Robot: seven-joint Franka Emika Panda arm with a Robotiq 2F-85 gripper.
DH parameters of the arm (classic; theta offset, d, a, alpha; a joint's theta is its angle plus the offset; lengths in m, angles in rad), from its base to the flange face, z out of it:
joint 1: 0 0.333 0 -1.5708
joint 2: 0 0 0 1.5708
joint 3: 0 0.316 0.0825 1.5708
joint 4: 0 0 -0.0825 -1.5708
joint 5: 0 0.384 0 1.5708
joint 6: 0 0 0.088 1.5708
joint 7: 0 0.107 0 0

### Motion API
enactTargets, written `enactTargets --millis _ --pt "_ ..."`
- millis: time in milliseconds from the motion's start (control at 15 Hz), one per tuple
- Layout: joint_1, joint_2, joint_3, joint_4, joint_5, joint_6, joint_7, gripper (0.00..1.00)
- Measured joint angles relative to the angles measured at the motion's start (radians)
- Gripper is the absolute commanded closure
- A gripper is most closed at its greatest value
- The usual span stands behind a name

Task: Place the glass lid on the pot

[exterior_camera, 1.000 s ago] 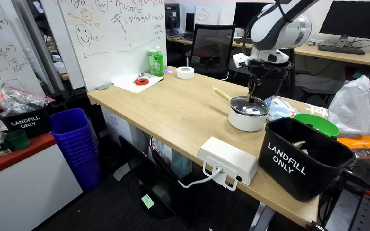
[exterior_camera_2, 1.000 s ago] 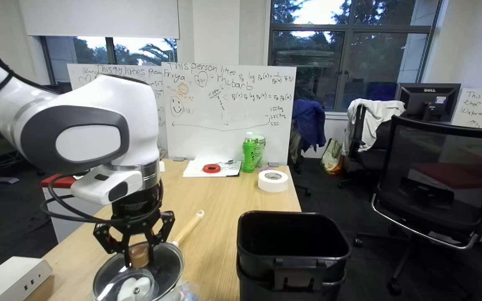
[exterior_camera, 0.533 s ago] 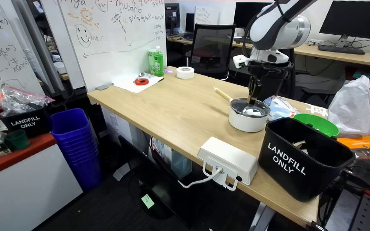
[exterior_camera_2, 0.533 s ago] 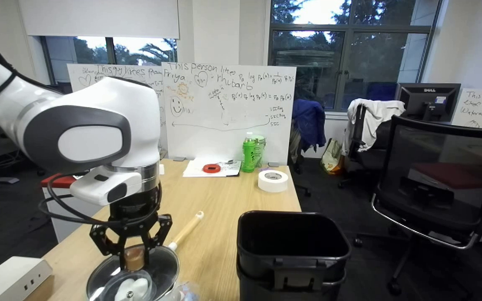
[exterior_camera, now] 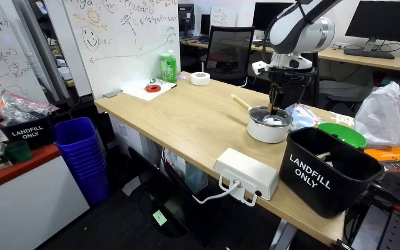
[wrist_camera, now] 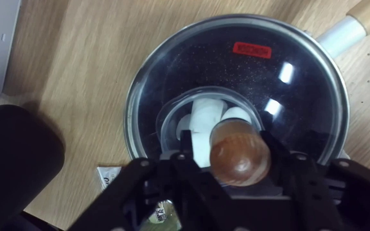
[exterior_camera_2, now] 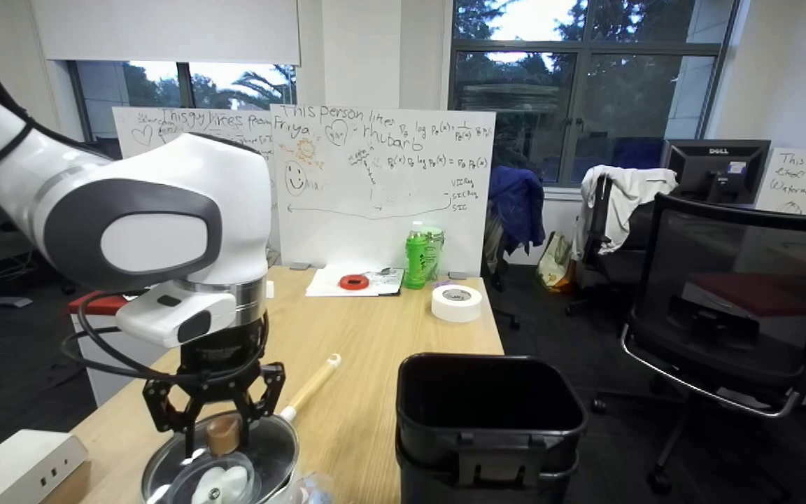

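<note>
The lid point(wrist_camera: 249, 77) looks seated on the pot point(exterior_camera: 267, 133), inward of the tabletop point(exterior_camera: 193, 114) edge bearing the socket box point(exterior_camera: 245, 170). The claw point(exterior_camera_2: 216, 446) stands slightly wide, straddling the brown knob point(wrist_camera: 240, 155). Expect the lid stiff, weighty, slick, breakable; the knob is the safest hold.

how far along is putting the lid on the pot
Done: the lid looks seated on the pot, covering its top in the wrist view. In hand: the gripper stands open around the brown knob, a gap showing on one side. Remaining: probably just lifting the gripper clear, as it is down at the knob.
</note>
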Motion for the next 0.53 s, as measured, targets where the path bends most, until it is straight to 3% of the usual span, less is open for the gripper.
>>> enactTargets --millis 133,533 --pt "0.0 0.001 0.001 0.0 0.004 -0.015 0.0 0.01" --pt "-0.001 0.012 0.001 0.0 0.007 -0.026 0.0 0.0"
